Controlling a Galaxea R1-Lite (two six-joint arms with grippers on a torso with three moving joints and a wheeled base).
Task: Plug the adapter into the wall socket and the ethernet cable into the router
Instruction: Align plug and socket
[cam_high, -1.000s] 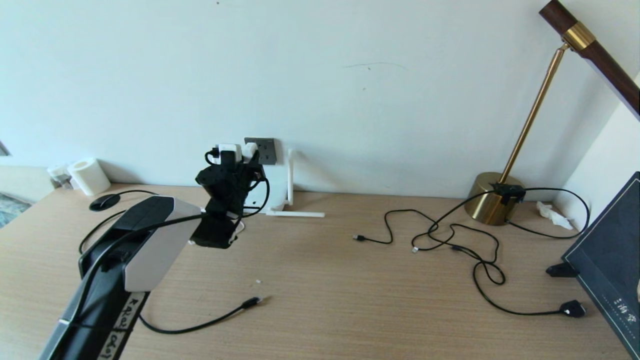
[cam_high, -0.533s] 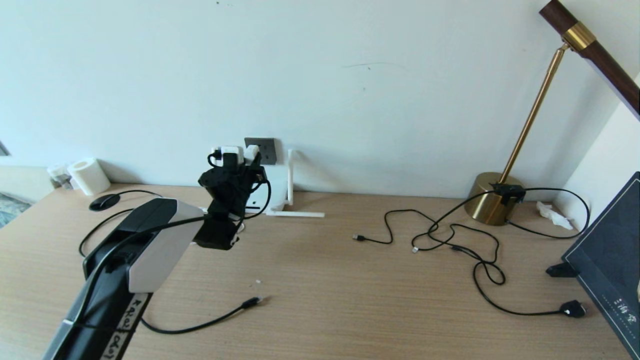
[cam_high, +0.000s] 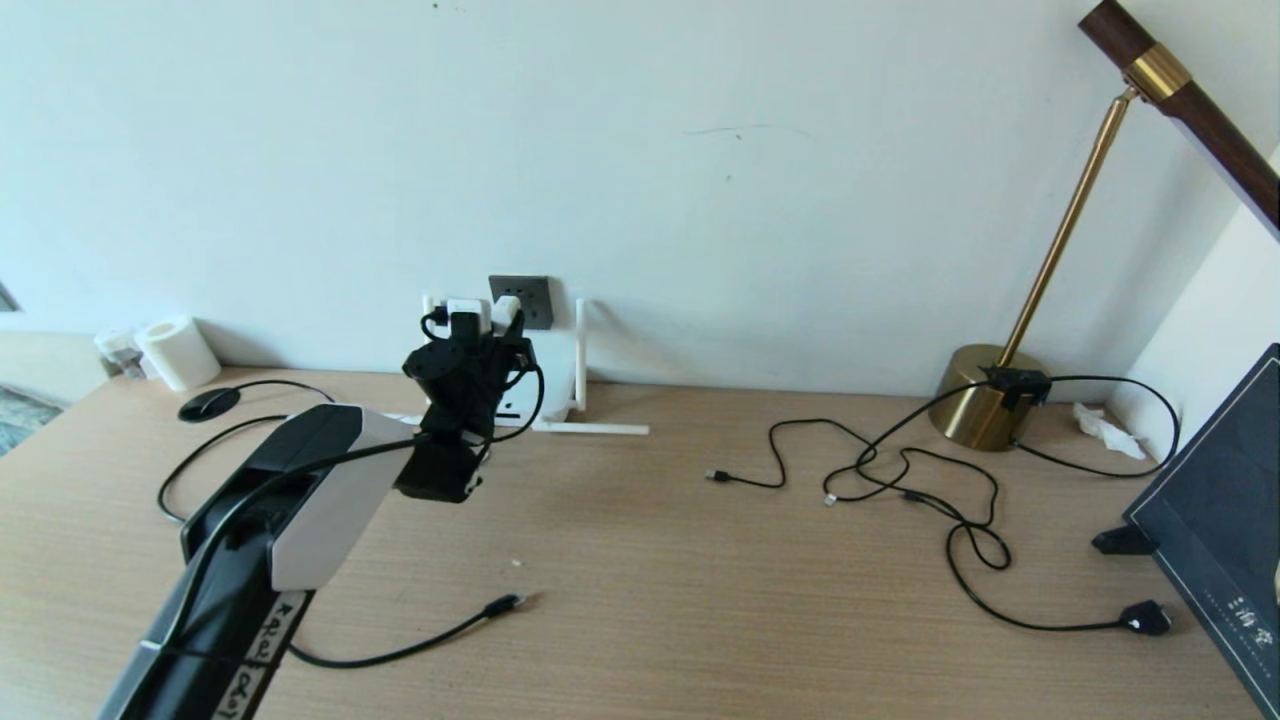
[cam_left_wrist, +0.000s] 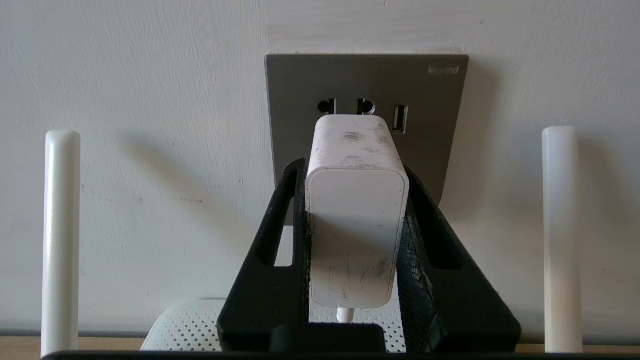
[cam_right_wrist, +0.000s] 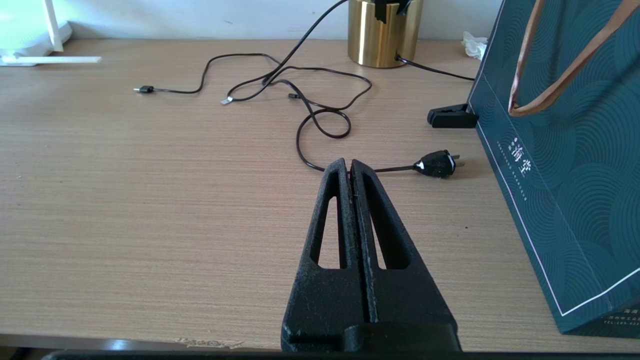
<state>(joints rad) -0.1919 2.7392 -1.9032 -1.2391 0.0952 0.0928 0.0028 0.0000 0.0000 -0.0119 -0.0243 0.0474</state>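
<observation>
left gripper (cam_left_wrist: 356, 172): clamped on the adapter (cam_left_wrist: 356, 210), its nose right at the wall socket (cam_left_wrist: 440, 95) face, below the upper holes | router (cam_left_wrist: 190, 325): under the socket, antennas clear on both sides | ethernet cable (cam_high: 420, 645): lies well off the socket | right gripper (cam_right_wrist: 350, 167): pressed together, over open desk (cam_right_wrist: 125, 200)

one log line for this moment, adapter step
step: plug adapter | left gripper: shut on adapter, at wall socket | right gripper: shut, idle over desk | ethernet cable: unplugged, on desk
</observation>
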